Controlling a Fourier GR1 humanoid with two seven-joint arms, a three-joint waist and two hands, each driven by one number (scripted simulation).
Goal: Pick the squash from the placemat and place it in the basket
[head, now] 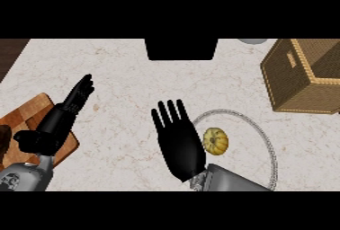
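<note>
Pale marbled counter (133, 81) with a dark floor strip (10, 51) at its left.

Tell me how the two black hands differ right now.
The left hand sits at the view's left over a wooden board, fingers slanting up and to the right, resting. The right hand is near the middle, fingers pointing straight up the view, right beside the yellow squash on the placemat. Both are open and hold nothing.

Woven wicker basket (295, 85), pale speckled stone-look counter (126, 81), wood-grain board (30, 114), matt black hands.
</note>
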